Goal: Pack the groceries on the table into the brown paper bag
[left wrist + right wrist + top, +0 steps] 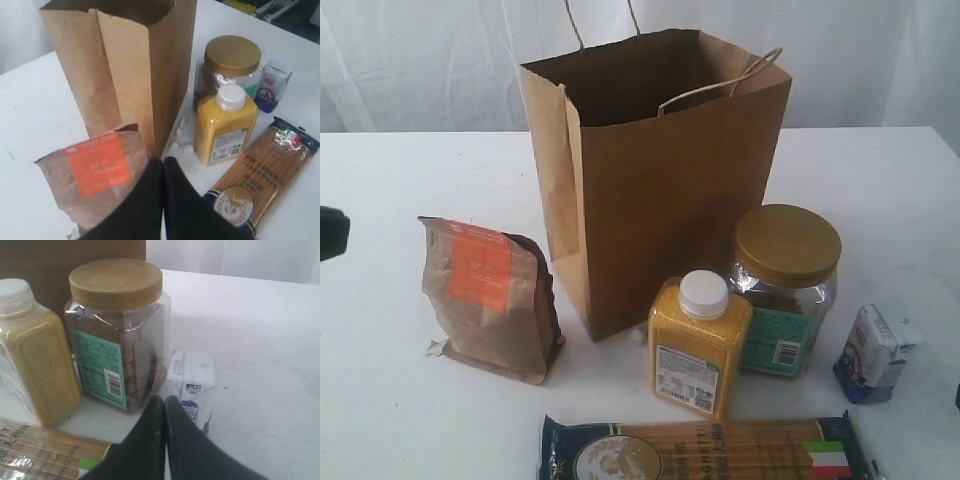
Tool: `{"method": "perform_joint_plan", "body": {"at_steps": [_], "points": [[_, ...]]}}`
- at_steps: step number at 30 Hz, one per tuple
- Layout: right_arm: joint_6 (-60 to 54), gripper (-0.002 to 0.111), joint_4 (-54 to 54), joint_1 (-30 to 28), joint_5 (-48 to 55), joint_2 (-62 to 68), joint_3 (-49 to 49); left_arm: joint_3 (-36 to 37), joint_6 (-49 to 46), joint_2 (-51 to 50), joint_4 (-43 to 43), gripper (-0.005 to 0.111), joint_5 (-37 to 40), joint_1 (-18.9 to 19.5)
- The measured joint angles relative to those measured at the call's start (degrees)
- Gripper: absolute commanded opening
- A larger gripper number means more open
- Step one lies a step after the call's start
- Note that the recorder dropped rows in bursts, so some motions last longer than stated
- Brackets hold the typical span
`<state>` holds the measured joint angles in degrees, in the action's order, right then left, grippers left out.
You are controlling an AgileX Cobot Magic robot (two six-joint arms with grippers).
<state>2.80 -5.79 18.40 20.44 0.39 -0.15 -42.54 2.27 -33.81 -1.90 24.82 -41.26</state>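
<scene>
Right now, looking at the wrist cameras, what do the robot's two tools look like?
The left tool and the right tool look alike: each is a pair of plain matte black fingers, broad at the base and tapering to rounded tips. No cables, labels or markings show on either.

We see matt, creased kraft paper on the brown paper bag (670, 200) and the crumpled kraft pouch (490, 300); the clear jar (795, 310) looks glossy plastic, the spaghetti pack (710, 452) shiny film.
</scene>
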Motion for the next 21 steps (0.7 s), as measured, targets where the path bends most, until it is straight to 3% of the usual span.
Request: {"method": "perform_joint_plan", "body": {"at_steps": [9,21], "points": [[0.00,0.000,0.00,0.00,0.00,0.00,0.00,2.84,0.00,1.03,1.10,0.000,-3.60,0.00],[0.00,0.000,0.00,0.00,0.00,0.00,0.00,30.06,0.24,16.18,0.88,0.000,-24.82,0.00]]}}
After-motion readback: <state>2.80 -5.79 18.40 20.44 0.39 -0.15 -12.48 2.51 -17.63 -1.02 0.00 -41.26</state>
